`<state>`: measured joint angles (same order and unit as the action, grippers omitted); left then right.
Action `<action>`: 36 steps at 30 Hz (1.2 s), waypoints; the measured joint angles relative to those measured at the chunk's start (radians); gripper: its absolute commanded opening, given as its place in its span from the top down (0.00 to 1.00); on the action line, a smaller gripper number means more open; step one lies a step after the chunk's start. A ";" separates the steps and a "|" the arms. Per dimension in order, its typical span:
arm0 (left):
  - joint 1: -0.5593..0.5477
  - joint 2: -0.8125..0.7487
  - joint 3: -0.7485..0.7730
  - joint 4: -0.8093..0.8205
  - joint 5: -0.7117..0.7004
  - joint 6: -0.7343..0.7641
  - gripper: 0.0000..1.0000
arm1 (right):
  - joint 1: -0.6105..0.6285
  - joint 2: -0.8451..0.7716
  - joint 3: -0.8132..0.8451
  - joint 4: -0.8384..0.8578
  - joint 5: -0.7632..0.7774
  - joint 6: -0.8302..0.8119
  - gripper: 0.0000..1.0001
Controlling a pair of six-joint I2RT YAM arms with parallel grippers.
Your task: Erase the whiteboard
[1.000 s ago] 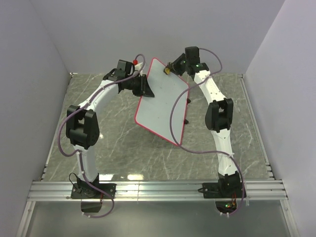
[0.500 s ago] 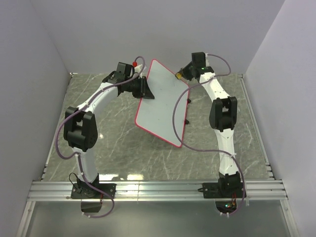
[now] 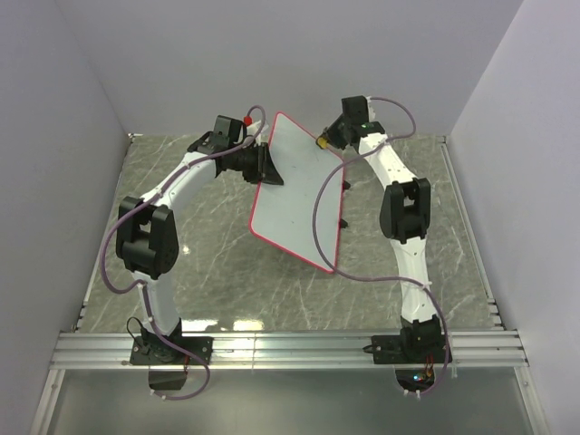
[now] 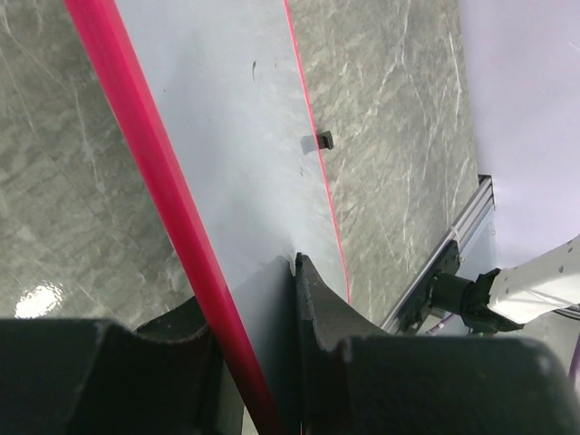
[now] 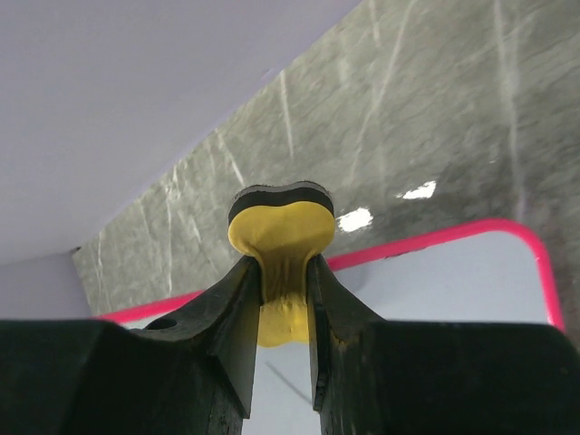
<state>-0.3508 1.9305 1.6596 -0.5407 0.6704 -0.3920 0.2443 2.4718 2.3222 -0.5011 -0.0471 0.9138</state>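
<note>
The whiteboard [image 3: 297,190] is white with a red-pink rim and is held tilted above the table. My left gripper [image 3: 265,166] is shut on its left edge; in the left wrist view the rim [image 4: 154,172] runs between the fingers, and the board face [image 4: 245,154] shows small dark marks. My right gripper [image 3: 323,140] is shut on a small yellow bone-shaped eraser [image 5: 279,245] with a black underside. It sits at the board's upper right edge [image 5: 435,237]. A thin dark stroke [image 5: 281,385] shows on the board below the eraser.
The grey marbled table [image 3: 217,245] lies under the board. Pale walls enclose the back and sides. An aluminium rail [image 3: 290,347] with both arm bases runs along the near edge. A small black foot [image 4: 324,140] sticks out at the board's far edge.
My right gripper with the eraser moved right along the board's top edge, then back a little left. The board shifted slightly in my left gripper.
</note>
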 measured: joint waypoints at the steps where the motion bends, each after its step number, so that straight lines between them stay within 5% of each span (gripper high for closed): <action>1: 0.000 0.000 0.000 -0.004 0.003 -0.003 1.00 | 0.006 -0.003 0.000 0.000 0.001 -0.003 1.00; 36: 0.000 0.003 0.006 -0.035 -0.022 -0.013 1.00 | 0.138 -0.364 -0.467 -0.052 -0.114 -0.128 1.00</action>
<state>-0.3504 1.9331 1.6657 -0.5755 0.6483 -0.4046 0.3824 2.1075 1.8549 -0.5533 -0.1608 0.7860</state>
